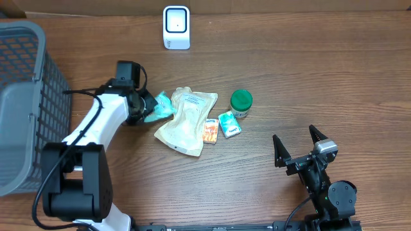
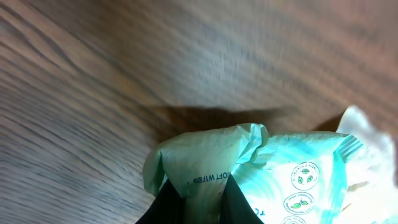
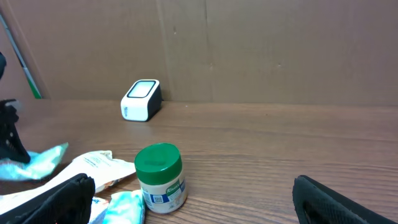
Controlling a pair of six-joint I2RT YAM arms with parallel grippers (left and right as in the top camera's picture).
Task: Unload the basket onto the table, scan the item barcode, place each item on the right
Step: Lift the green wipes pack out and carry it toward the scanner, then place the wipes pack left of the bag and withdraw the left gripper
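Fingers (image 2: 166,208) of my left gripper (image 1: 148,109) pinch the crimped end of the wipes pack (image 1: 162,106), beside the pouch (image 1: 186,122); my right gripper (image 1: 294,136) sits spread wide. So thin a hold may slip, or the pack sag and hide its barcode. Its long axis runs from my fingers toward the pouch, the scanner (image 1: 176,27) well off to the side.

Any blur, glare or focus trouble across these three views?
Overhead: sharp, evenly lit. Left wrist: the table is smeared, the wipes packet soft but partly readable, with a dark shadow beside it. Right wrist: crisp on the green-lidded jar and scanner.
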